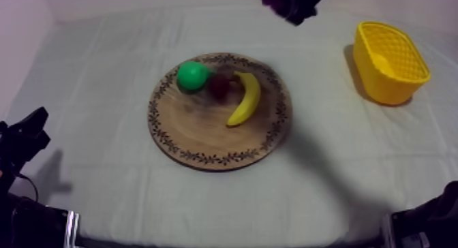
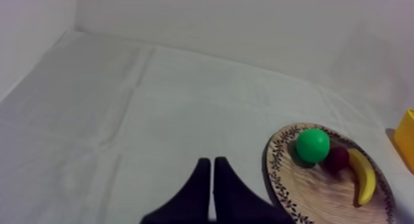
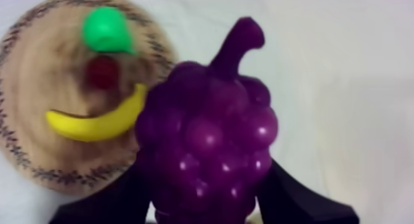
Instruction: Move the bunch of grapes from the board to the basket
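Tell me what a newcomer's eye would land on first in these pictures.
The purple bunch of grapes stands out first, clamped in the right gripper and held in the air beyond the wooden board. Next is the bright yellow basket at the table's far right. Then come the green pear, small red fruit and banana lying together on the board.

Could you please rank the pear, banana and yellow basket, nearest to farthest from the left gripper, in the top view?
From the left gripper:
1. Pear, on the board, left side.
2. Banana, board's right side.
3. Yellow basket, far right.
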